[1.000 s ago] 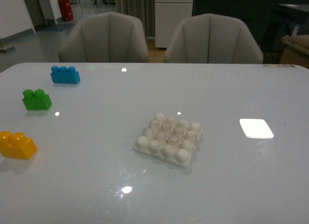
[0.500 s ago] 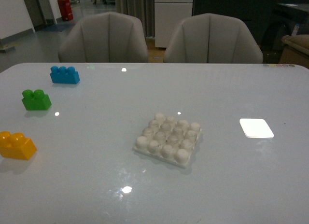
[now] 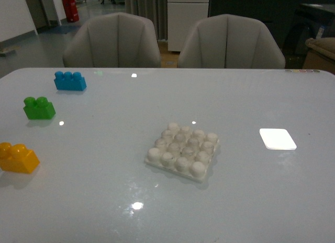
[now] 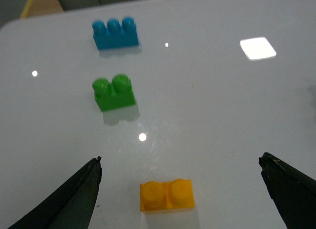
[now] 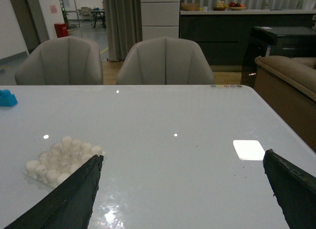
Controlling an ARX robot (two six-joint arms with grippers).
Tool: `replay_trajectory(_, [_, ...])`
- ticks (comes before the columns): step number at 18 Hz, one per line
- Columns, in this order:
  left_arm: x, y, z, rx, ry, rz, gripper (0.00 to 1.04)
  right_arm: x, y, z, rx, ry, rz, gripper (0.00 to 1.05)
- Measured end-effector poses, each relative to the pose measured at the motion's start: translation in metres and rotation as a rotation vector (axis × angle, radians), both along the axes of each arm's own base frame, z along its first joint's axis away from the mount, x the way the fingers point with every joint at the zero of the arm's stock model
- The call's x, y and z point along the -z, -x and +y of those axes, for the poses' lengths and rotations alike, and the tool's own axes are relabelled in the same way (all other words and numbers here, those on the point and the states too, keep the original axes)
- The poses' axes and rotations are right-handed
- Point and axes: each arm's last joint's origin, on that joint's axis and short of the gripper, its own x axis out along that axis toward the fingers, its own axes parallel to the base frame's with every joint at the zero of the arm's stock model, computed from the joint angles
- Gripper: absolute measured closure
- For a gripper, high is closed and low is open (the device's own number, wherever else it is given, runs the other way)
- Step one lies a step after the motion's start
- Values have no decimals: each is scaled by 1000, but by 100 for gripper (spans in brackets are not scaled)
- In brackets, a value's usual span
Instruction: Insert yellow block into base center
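Nothing on the bench (image 3: pixel 104 201) has really moved vs 1 s ago. Whole front view has drifted a hair left, and bricks and base keep the same layout relative to each other.

Yellow block (image 3: pixel 18 158): far left edge of the front frame, a bit below mid height. It lies flat on the bench, two studs up, untouched. It is well apart from the base (image 3: pixel 182 151), which sits just right of frame centre, slightly rotated, all its studs bare.

Green brick (image 3: pixel 38 108) is above the yellow block in the frame. Blue brick (image 3: pixel 70 81) is above and right of that, upper left. White card (image 3: pixel 278 139) lies right of the base with a clear gap between them. Two grey chairs (image 3: pixel 112 41) stand behind the far bench edge, top of frame.

Left tool (image 4: pixel 178 161): released, jaws spread wide, holding nothing. Left wrist view has the yellow block (image 4: pixel 167 194) between the two dark fingers (image 4: pixel 74 194), touching neither. Green brick (image 4: pixel 114 93) and blue brick (image 4: pixel 115 33) line up beyond it, and the white card (image 4: pixel 257 48) is off to one side.

Right tool (image 5: pixel 182 155): also released, jaws wide, empty. Right wrist view shows the base (image 5: pixel 61 153) at the tip of one finger (image 5: pixel 69 199). White card (image 5: pixel 249 149) is near the other finger.
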Motion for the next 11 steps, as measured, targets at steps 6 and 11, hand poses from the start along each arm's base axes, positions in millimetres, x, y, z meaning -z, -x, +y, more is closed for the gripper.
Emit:
replay_trajectory(6, [67, -33, 10, -53, 26, 184, 7, 0, 0, 0, 0, 0, 0, 6])
replay_trajectory(11, [69, -33, 11, -74, 33, 193, 7, 0, 0, 0, 0, 0, 0, 6])
